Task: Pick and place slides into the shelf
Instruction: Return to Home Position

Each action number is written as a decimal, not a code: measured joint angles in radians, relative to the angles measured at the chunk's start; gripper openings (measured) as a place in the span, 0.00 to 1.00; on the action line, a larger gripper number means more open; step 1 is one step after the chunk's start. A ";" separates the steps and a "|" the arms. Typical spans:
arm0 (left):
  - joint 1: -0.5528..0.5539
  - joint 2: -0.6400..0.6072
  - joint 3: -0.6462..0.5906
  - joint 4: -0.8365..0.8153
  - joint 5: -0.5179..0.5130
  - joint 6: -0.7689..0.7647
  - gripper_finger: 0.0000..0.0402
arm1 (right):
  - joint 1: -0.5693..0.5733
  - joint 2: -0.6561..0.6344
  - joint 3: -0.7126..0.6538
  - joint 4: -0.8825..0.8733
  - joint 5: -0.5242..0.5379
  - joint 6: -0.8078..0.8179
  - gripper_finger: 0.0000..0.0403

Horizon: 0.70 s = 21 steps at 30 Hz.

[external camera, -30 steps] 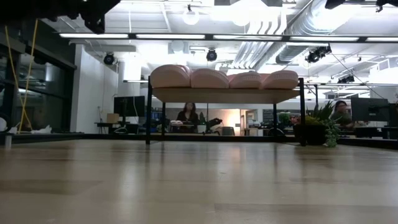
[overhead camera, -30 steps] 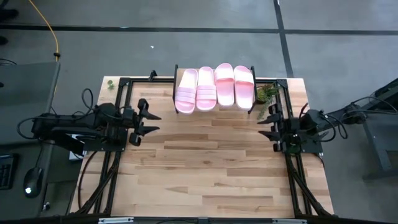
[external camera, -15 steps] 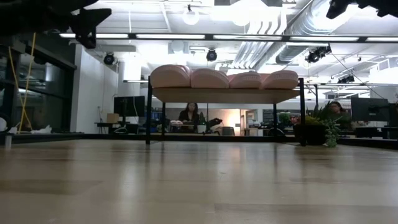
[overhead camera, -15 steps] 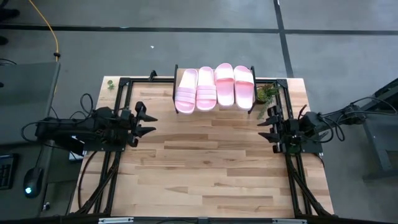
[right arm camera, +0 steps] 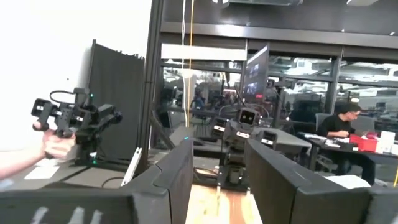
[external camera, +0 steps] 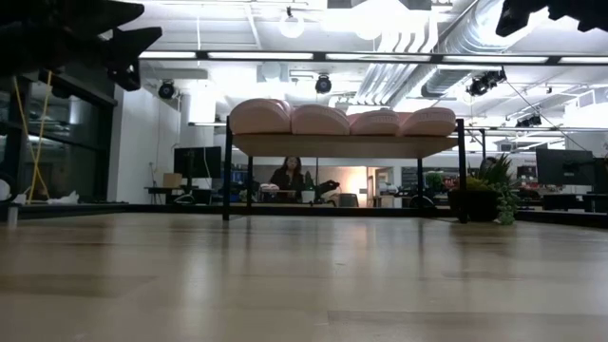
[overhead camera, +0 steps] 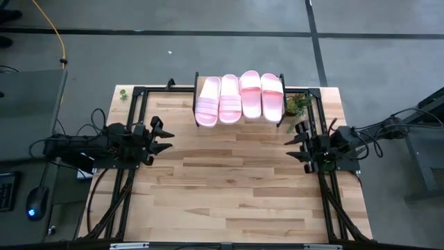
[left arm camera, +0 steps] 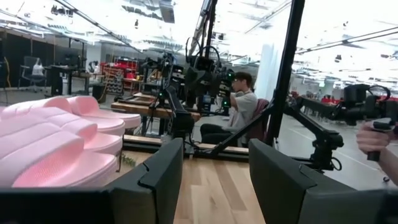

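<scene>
Open wood is left on the table (overhead camera: 236,187) between the 2 grippers, so a retreat to rest can be made unobstructed. The shelf (external camera: 347,145) is set between the grippers but off their line, toward the far edge. All 4 slides (overhead camera: 239,97) are laid side by side on its top. The left gripper (overhead camera: 164,137) and right gripper (overhead camera: 294,142) are held at opposite table sides, each empty with fingers partly open. Each arm is best folded straight back, and the small plant (overhead camera: 298,104) just beside the right gripper should be avoided.
</scene>
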 joint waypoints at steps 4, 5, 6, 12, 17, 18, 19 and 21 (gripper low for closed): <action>0.000 -0.014 -0.015 0.011 0.000 -0.006 0.41 | 0.000 -0.001 -0.058 0.090 0.005 0.001 0.34; 0.000 -0.017 -0.016 0.011 0.000 -0.006 0.41 | 0.000 -0.001 -0.079 0.117 0.013 0.000 0.34; 0.000 -0.019 -0.017 0.010 -0.001 -0.006 0.41 | 0.000 -0.001 -0.100 0.148 0.029 0.000 0.34; 0.000 -0.020 -0.017 0.013 -0.001 -0.006 0.41 | -0.001 -0.001 -0.175 0.278 0.058 -0.032 0.34; 0.000 -0.020 -0.017 0.012 -0.002 0.001 0.41 | 0.000 -0.001 -0.187 0.280 0.081 -0.018 0.34; 0.000 -0.019 -0.017 0.012 -0.002 0.002 0.41 | 0.000 -0.001 -0.187 0.279 0.080 -0.018 0.34; 0.000 -0.019 -0.017 0.012 -0.001 0.005 0.41 | 0.000 -0.001 -0.187 0.278 0.078 -0.018 0.34; 0.000 -0.019 -0.017 0.009 0.001 0.008 0.41 | 0.000 -0.001 -0.187 0.276 0.069 -0.018 0.34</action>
